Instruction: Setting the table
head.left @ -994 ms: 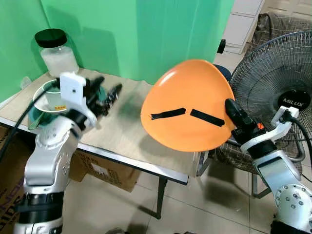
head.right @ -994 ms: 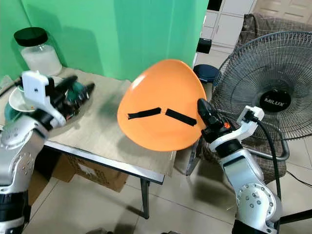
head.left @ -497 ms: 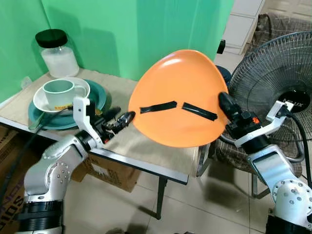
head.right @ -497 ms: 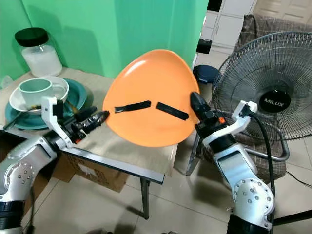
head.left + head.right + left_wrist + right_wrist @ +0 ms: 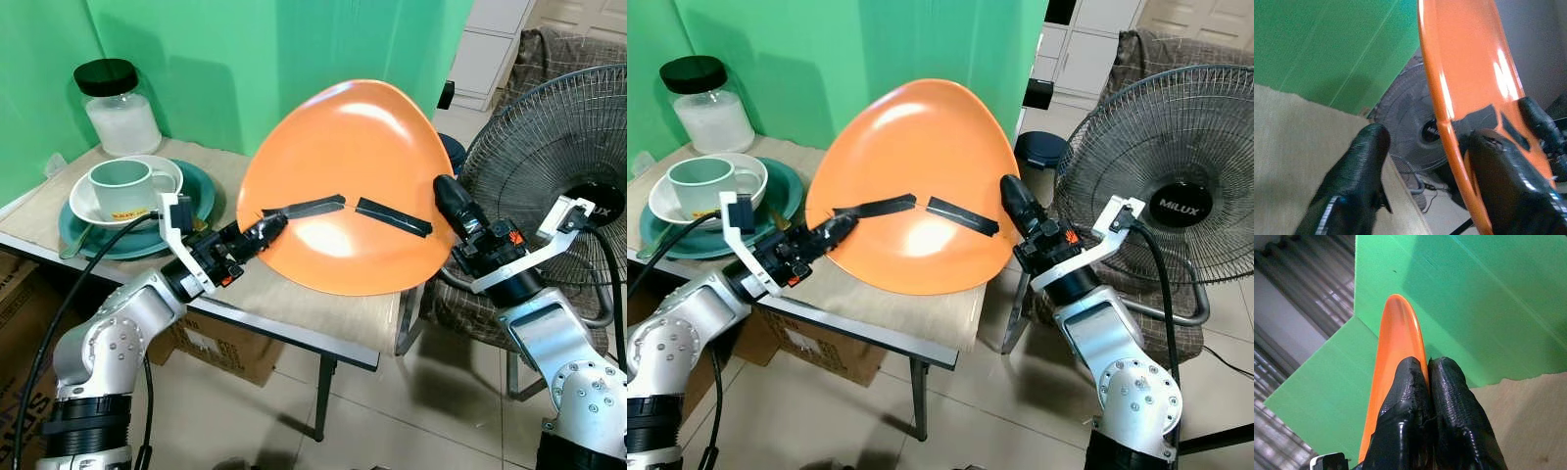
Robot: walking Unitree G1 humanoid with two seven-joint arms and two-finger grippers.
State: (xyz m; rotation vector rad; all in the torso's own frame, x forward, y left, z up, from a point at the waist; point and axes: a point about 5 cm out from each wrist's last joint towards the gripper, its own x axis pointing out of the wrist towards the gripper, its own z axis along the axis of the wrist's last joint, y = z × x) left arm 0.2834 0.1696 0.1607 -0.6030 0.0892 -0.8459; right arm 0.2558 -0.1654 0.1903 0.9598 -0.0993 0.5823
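Orange plate (image 5: 343,186) held up tilted above table (image 5: 294,304) edge. Right gripper (image 5: 446,196) pinched tight on right rim. Left gripper (image 5: 269,227) fingers spread, straddling left rim, one finger (image 5: 1359,171) each side. Cup (image 5: 122,186) on teal plate (image 5: 201,191) far left.

Table (image 5: 294,313) with teal plate (image 5: 196,196), jar (image 5: 116,98).

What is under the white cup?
The cup sits in a white bowl, and that sits on a teal plate. Whatever lies between bowl and plate is covered.
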